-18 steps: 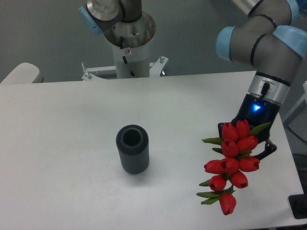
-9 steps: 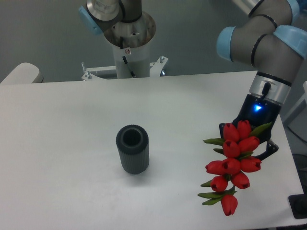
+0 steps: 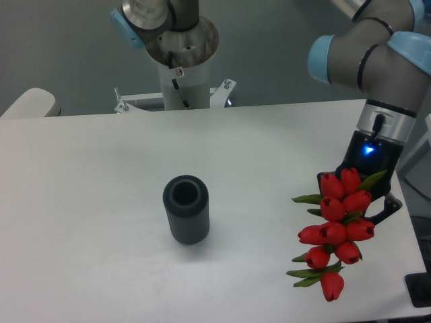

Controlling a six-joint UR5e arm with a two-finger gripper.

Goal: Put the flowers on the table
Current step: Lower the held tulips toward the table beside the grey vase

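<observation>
The gripper (image 3: 363,198) sits at the right side of the table (image 3: 101,202), mostly hidden behind the flowers (image 3: 335,232); its fingers cannot be made out separately, so the width of their opening cannot be told, although the bunch hanging in front of them suggests that they grip the stems. The flowers hang over the near right part of the tabletop, buds toward the camera and the lowest bud close to the near edge. Whether any bud touches the surface cannot be judged from this view. The vase (image 3: 186,209) stands upright near the middle, well apart from the bunch, and poses little collision risk. The main hazard is position: the bunch lies close to the near and right edges, so a release here may let the top-heavy buds roll or slide off the table. A release from height may bounce or splay the stems. Leaves may also snag on the fingers during withdrawal and drag the bunch.
</observation>
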